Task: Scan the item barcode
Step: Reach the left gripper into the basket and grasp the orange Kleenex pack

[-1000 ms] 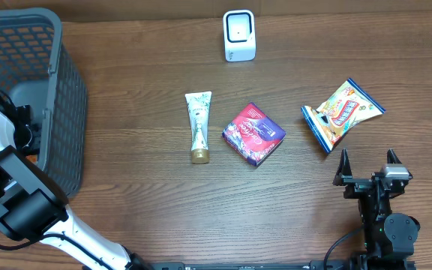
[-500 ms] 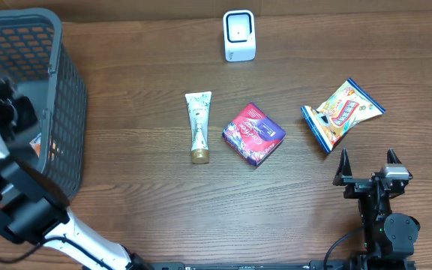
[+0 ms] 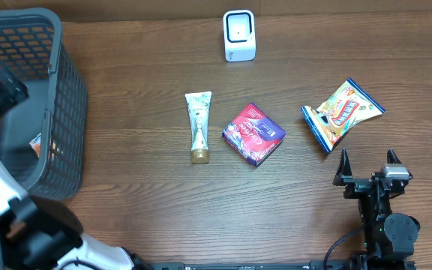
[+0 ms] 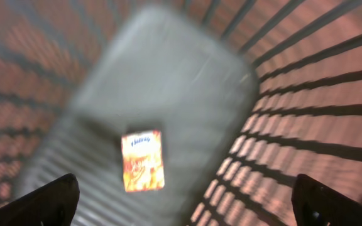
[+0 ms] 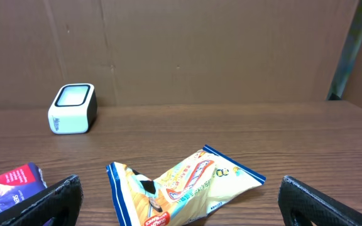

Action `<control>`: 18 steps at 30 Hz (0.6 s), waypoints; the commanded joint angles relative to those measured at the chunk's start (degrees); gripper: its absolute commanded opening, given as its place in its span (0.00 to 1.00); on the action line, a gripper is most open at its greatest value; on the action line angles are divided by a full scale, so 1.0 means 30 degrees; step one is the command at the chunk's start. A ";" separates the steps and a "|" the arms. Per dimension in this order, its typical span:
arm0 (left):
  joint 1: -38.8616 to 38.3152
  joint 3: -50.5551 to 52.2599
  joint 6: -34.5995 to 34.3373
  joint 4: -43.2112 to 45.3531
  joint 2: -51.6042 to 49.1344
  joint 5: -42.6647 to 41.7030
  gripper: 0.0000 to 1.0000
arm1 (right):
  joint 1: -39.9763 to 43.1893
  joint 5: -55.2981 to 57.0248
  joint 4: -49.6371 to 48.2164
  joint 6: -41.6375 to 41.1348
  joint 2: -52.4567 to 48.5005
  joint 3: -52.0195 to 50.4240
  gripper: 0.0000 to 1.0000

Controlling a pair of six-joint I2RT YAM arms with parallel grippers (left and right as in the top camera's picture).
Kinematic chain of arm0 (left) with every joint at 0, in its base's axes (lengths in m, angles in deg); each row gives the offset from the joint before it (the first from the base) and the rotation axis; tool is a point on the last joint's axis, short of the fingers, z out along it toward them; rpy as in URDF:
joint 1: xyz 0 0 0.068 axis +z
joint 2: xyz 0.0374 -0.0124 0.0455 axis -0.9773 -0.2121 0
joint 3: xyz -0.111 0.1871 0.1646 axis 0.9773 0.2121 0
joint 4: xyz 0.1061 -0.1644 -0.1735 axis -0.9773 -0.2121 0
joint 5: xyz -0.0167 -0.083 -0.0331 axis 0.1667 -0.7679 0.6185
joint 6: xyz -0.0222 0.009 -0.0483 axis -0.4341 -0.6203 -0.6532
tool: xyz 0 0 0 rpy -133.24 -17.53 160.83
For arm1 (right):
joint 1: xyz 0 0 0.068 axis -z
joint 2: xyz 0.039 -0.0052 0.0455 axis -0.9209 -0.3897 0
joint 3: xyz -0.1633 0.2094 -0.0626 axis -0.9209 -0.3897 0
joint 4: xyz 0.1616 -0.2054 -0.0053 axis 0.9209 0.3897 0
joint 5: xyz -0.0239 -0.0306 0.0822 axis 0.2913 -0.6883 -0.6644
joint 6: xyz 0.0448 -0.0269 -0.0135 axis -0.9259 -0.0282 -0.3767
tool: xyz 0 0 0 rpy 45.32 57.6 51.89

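Wood tabletop (image 3: 141, 195) holds scanner (image 3: 239, 35) near cardboard wall (image 5: 200, 50).

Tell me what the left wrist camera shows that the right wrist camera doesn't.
Only the left wrist view: the inside of the grey basket, blurred, with an orange packet lying flat on its floor.
Only the right wrist view: the white scanner, the snack bag, a corner of the purple box, the wooden table and a cardboard wall behind.
Shared: each view shows its own tool, the left tool and the right tool, open with nothing gripped.
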 commanded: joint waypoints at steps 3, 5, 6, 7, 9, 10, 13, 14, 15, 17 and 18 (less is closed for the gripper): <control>-0.0036 0.1115 -0.0619 0.0262 -0.3366 0.2055 1.00 | -0.0131 0.0036 -0.0109 0.0015 0.0153 -0.0204 1.00; -0.0036 0.1115 -0.0729 0.0270 -0.4197 0.2069 1.00 | -0.0131 0.0036 -0.0109 0.0015 0.0153 -0.0204 1.00; -0.0036 0.1115 -0.0765 0.0291 -0.4634 0.2062 1.00 | -0.0124 0.0036 -0.0109 0.0015 0.0153 -0.0204 1.00; -0.0036 0.1115 -0.0765 0.0306 -0.5078 0.2076 1.00 | -0.0131 0.0036 -0.0109 0.0015 0.0153 -0.0204 1.00; -0.0036 0.1122 -0.0903 0.0321 -0.6076 0.2120 1.00 | -0.0124 0.0036 -0.0109 0.0015 0.0153 -0.0204 1.00; -0.0036 0.1115 -0.0903 0.0321 -0.6426 0.2113 1.00 | -0.0124 0.0036 -0.0109 0.0015 0.0153 -0.0204 1.00; -0.0036 0.1115 -0.0903 0.0313 -0.7621 0.2113 0.99 | -0.0131 0.0036 -0.0109 0.0015 0.0153 -0.0204 1.00; -0.0036 0.1122 -0.0903 0.0313 -0.7956 0.2062 0.98 | -0.0124 0.0036 -0.0109 0.0015 0.0153 -0.0204 1.00; -0.0036 0.1122 -0.0903 0.0321 -0.8167 0.2047 0.97 | -0.0131 0.0036 -0.0109 0.0015 0.0153 -0.0204 1.00; -0.0036 0.1129 -0.0903 0.0379 -0.8444 0.2047 0.93 | -0.0131 0.0036 -0.0109 0.0015 0.0153 -0.0204 1.00; -0.0036 0.1129 -0.0896 0.0393 -0.8517 0.2055 0.87 | -0.0124 0.0036 -0.0109 0.0015 0.0153 -0.0204 1.00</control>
